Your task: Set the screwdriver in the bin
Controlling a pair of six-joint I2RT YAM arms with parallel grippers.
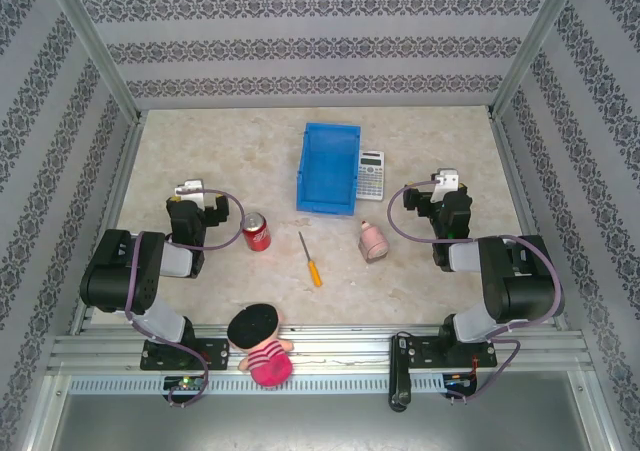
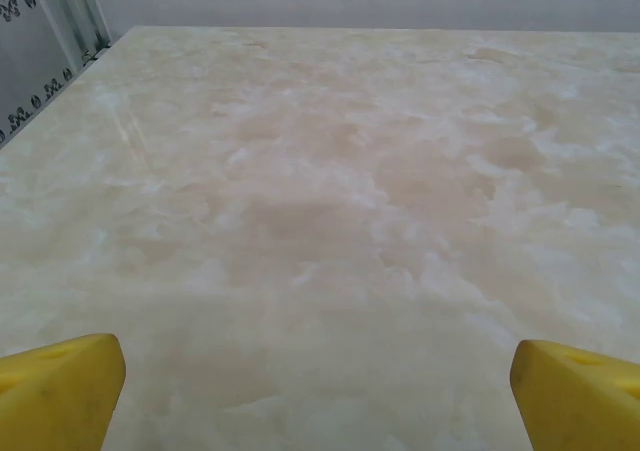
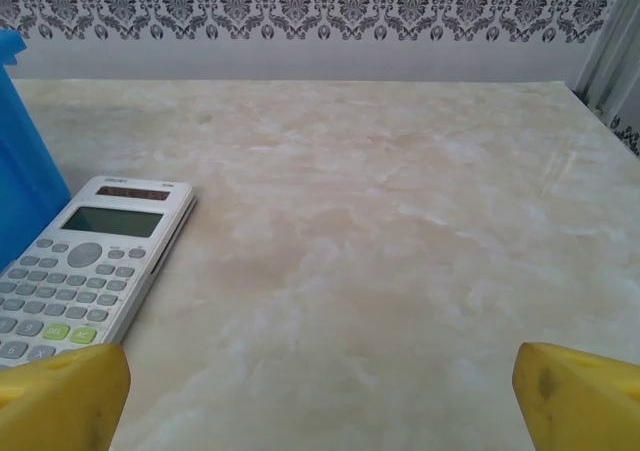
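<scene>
Screwdriver between red can and pink object, near bin

Black arms, purple cables, yellow fingertips

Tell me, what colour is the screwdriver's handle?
The screwdriver handle is orange-yellow; it shows best in the top external view.

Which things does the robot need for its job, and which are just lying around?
For the job: screwdriver, bin.
Just lying about: can, calculator, pink thing, doll.
</scene>
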